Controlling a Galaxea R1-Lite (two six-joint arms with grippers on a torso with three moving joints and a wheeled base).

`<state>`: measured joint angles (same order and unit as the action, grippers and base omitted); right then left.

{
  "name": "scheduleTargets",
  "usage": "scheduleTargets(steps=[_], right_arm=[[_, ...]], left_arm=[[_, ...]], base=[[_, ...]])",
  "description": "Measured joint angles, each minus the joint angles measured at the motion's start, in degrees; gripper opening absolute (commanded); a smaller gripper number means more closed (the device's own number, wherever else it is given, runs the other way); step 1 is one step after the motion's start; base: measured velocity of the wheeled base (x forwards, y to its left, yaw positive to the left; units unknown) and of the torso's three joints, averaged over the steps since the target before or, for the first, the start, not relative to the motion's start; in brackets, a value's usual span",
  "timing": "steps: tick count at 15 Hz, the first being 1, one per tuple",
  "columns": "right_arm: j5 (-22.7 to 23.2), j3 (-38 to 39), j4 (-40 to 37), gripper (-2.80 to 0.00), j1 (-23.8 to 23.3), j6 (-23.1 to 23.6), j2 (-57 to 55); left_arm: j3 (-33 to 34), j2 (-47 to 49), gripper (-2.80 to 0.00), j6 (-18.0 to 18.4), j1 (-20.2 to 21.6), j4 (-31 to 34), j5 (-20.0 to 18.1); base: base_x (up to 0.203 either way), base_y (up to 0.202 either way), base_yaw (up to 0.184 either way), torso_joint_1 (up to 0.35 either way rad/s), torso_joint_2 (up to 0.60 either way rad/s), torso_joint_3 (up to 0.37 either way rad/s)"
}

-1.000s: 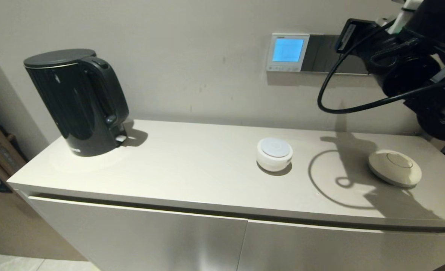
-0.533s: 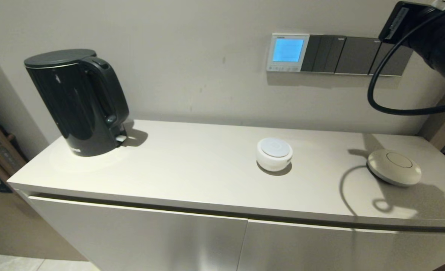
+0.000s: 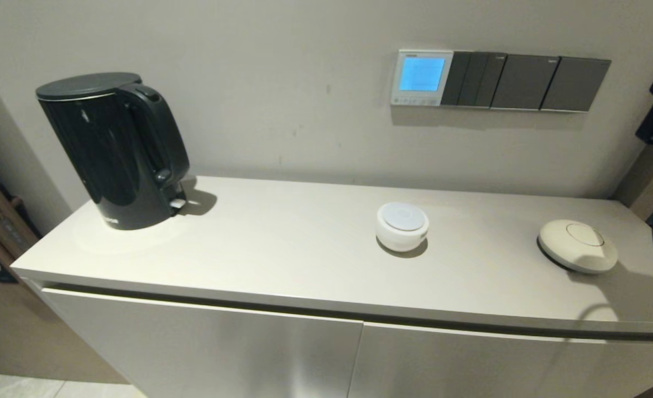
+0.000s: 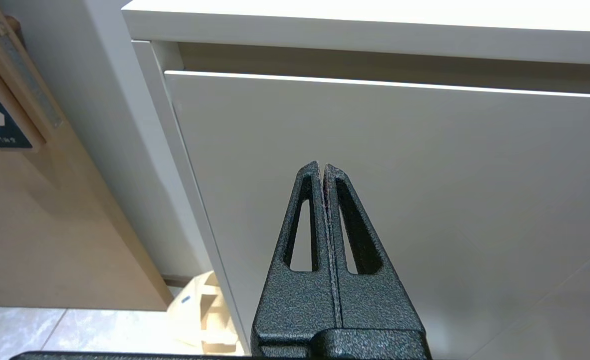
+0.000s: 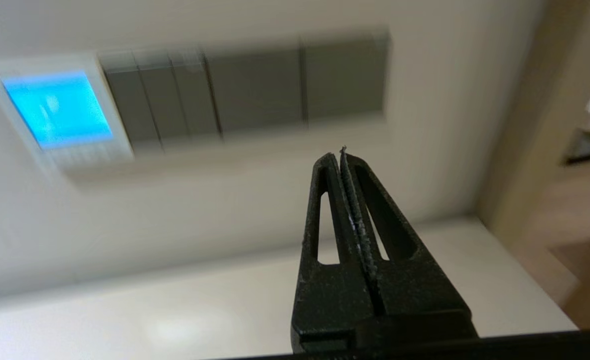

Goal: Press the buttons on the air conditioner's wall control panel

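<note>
Pale cabinet top [image 3: 282,243] across mid-frame, beige wall behind; black kettle [image 3: 113,149] at left, white puck [image 3: 402,225] centre, beige disc [image 3: 578,246] right. Air conditioner's wall control panel [image 3: 421,77] blue-lit at upper right, buttons [image 3: 414,101] unobstructed, grey switch plates [image 3: 525,82] beside. Right gripper [image 5: 342,157] pressed together, apart from wall; left gripper [image 4: 322,170] likewise together, low before cabinet door [image 4: 424,200].

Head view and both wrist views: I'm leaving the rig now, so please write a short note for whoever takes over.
Right end effector: shut, empty, off to the right of the wall plates, touching nothing.
Left end effector: shut, empty, parked low before the white cabinet door.
Small square white-framed wall control panel: screen lit blue, left of the dark grey switch plates.
Row of tiny pale buttons: along the panel's bottom edge.
Done: cannot tell whether any button was pressed.
Left: bring the right end effector to the buttons if more presses are needed.
</note>
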<state>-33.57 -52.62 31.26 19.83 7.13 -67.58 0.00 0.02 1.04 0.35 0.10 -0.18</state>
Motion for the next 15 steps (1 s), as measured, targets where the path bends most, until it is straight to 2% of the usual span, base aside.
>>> scheduleTargets(steps=[5, 10, 12, 15], right_arm=[[-2.6, 16.9, 0.0, -2.8, -1.1, -0.7, 11.1], [-2.4, 21.9, -1.5, -2.8, -3.8, -0.4, 20.1], [-2.0, 22.2, -6.0, -2.8, -4.0, -0.4, 24.5], [-1.7, 21.2, -18.1, -2.8, -5.1, -0.4, 32.4]], left_arm=[[0.0, 0.0, -2.8, 0.0, 0.0, 0.0, 0.0], [0.0, 0.0, -2.8, 0.0, 0.0, 0.0, 0.0], [0.0, 0.0, -2.8, 0.0, 0.0, 0.0, 0.0], [0.0, 0.0, -2.8, 0.0, 0.0, 0.0, 0.0]], base=[[0.0, 0.0, 0.0, 0.0, 0.0, 0.0], [0.0, 0.0, 0.0, 0.0, 0.0, 0.0], [0.0, 0.0, 0.0, 0.0, 0.0, 0.0], [0.0, 0.0, 0.0, 0.0, 0.0, 0.0]])
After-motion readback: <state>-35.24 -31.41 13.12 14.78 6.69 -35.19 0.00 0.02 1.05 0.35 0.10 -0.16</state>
